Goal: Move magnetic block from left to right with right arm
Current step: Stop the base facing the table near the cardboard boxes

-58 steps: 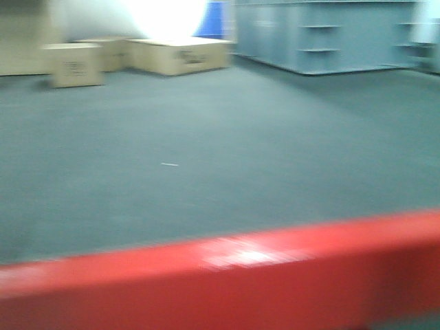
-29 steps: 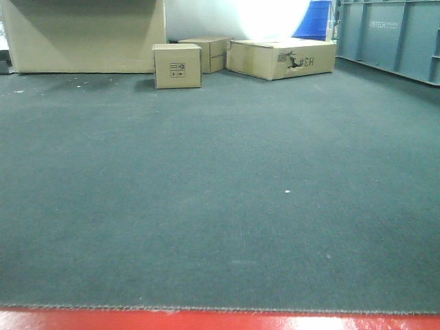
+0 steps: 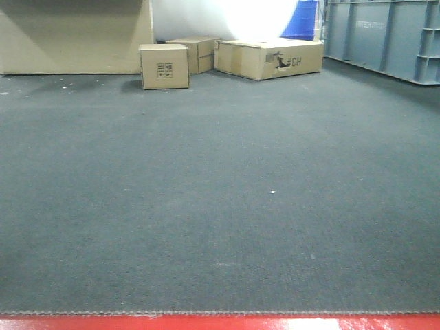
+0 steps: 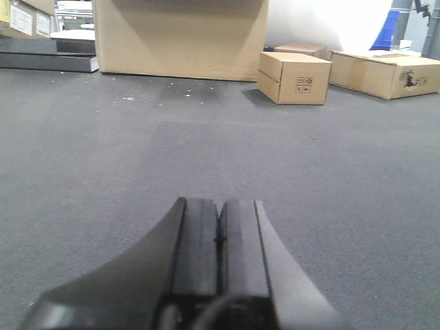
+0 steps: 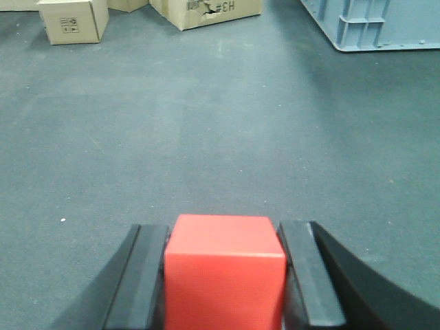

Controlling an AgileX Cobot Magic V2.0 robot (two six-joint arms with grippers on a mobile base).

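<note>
Block (image 5: 225,271), smooth red, in right tool (image 5: 224,237)

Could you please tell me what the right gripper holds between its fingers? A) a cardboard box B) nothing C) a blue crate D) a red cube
D: the right wrist view shows the magnetic block, a red cube, clamped by the right gripper.

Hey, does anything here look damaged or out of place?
The long cardboard box at the back has a ragged tear in its front face beside the printing. A small white speck lies on the carpet. Otherwise nothing stands out.
</note>
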